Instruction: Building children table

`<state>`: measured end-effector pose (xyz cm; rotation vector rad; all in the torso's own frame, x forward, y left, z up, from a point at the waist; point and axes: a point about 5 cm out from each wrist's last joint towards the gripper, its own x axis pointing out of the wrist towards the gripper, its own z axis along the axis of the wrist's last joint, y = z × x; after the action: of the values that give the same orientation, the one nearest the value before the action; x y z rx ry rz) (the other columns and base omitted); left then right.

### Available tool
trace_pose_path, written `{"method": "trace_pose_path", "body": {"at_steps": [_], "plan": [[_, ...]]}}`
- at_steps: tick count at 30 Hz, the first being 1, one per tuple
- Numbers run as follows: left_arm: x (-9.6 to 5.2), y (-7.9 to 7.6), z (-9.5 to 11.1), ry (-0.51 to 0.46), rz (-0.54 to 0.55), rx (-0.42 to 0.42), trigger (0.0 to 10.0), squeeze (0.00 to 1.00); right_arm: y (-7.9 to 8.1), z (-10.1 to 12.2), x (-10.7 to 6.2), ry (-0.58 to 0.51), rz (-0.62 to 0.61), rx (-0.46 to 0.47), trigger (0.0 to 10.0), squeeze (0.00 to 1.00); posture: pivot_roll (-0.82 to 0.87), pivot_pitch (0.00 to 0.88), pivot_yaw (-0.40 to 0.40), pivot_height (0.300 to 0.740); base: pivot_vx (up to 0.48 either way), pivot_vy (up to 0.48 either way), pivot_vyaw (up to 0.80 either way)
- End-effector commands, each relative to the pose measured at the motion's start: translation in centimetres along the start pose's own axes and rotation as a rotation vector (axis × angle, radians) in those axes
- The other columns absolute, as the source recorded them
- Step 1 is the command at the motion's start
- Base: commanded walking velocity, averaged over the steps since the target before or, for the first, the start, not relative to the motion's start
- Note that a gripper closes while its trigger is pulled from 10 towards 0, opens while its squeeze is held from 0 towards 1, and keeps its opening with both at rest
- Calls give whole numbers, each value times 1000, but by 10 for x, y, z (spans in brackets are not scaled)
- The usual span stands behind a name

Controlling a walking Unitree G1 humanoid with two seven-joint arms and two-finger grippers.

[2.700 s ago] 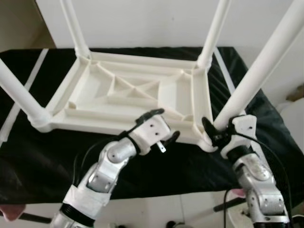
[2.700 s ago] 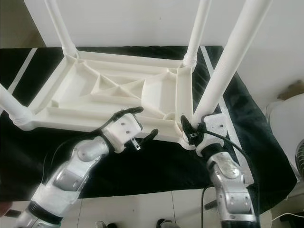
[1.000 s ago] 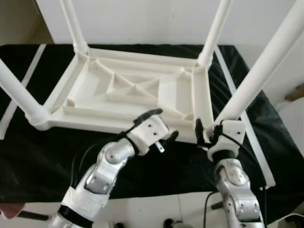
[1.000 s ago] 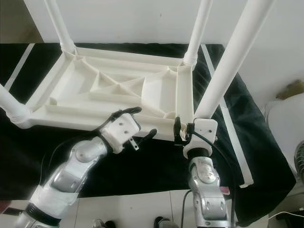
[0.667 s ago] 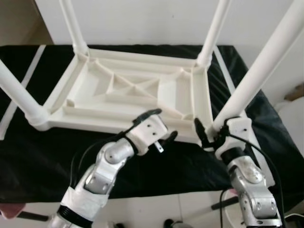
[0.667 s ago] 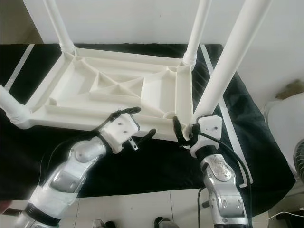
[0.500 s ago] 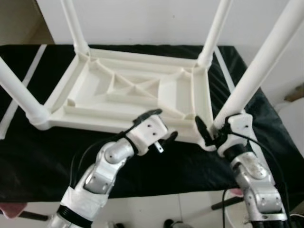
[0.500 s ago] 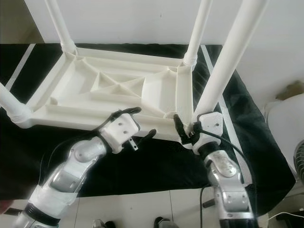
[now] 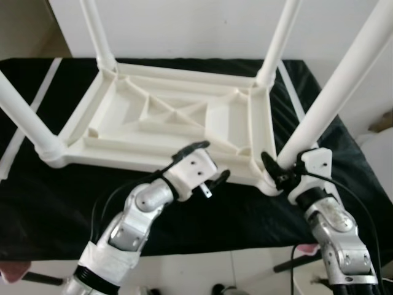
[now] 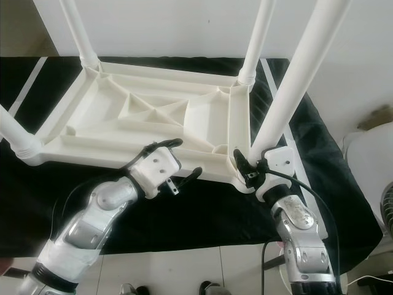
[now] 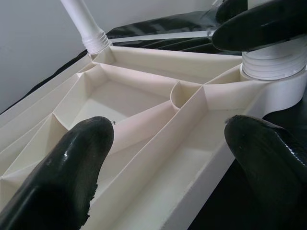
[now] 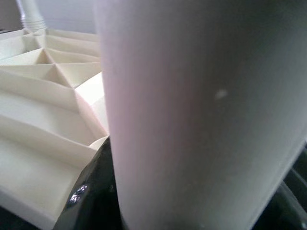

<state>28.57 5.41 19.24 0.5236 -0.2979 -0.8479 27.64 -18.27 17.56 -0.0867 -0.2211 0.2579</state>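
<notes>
The white children's table point(image 9: 172, 117) lies upside down on a black cloth, its legs pointing up. My right gripper point(image 9: 279, 175) is shut on the base of the near right leg point(image 9: 331, 98), just above its socket at the table's corner. In the right wrist view that leg point(image 12: 201, 120) stands between the black fingers point(image 12: 91, 191). My left gripper point(image 9: 212, 161) is open at the table's near rim, one finger over the rim and one in front of it. In the left wrist view the ribbed underside point(image 11: 158, 139) lies between the spread fingers point(image 11: 62, 177).
The other legs rise at the far left point(image 9: 98, 31), far right point(image 9: 279, 37) and near left point(image 9: 21, 117). White tape strips point(image 9: 37, 101) cross the black cloth point(image 9: 55, 203). A white wall stands close behind. White floor tiles and cables point(image 10: 270, 258) lie below the cloth's near edge.
My right forearm has swung out to the right while its gripper stayed on the leg's base. The left arm has held still.
</notes>
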Motion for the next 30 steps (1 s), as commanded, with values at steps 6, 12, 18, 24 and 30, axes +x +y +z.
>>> {"method": "trace_pose_path", "body": {"at_steps": [6, 12, 18, 24, 30], "plan": [[0, 0, 0, 6, 0, 3, 10000, 0, 0, -8, -2, 51, -120, 4, 10000, 0, -122, 169, -15, 740, 0, 0, 0], [-1, 0, 0, 9, 4, 4, 10000, 0, 12, -12, -4, 71, -283, 53, 10000, 0, -116, 167, -16, 740, 0, 0, 0], [-1, 1, -1, 11, 5, 6, 10000, 0, 35, -13, 1, 74, -391, 116, 10000, 0, -113, 168, -14, 740, 0, 0, 0], [0, 1, -2, 11, 4, 7, 10000, 0, 41, -11, 3, 72, -408, 136, 10000, 0, -112, 169, -13, 740, 0, 0, 0], [0, 0, -2, 12, 4, 6, 10000, 0, 44, -7, 4, 47, -400, 146, 10000, 1000, -113, 174, -13, 740, 0, 0, 0]]}}
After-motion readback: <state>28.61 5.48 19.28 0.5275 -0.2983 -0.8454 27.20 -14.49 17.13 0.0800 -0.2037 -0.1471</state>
